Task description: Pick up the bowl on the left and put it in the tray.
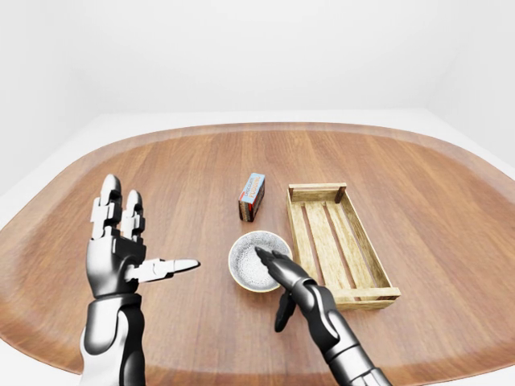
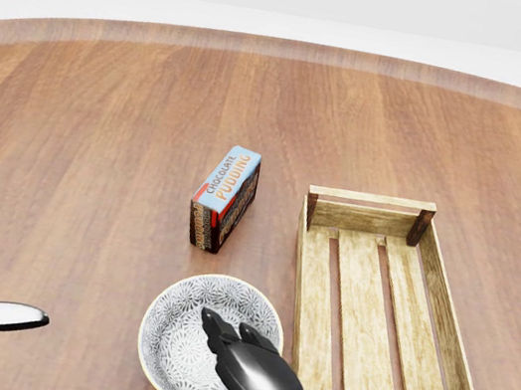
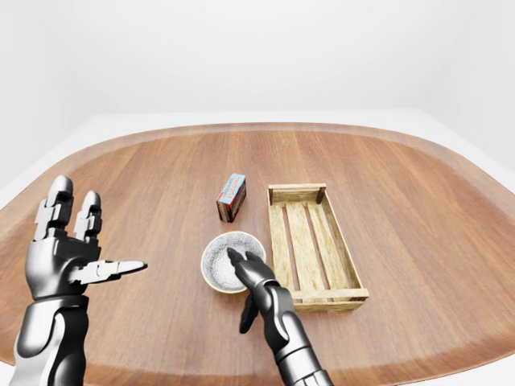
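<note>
A grey patterned bowl (image 1: 245, 262) with a tan rim sits on the wooden table, just left of the slatted wooden tray (image 1: 316, 193), which holds nothing. My right hand (image 1: 272, 288) is open. Its dark fingers (image 2: 226, 343) reach over the bowl's near right rim into the inside, while the thumb hangs down outside, nearer the view's bottom. They are not closed on the rim. My left hand (image 1: 149, 232) stands upright and open at the lower left, well apart from the bowl, holding nothing.
A chocolate pudding box (image 2: 225, 197) lies above the bowl and left of the tray's top end. The round wooden table (image 1: 177, 161) spreads wide on all sides, its near edge out of sight below the eye views.
</note>
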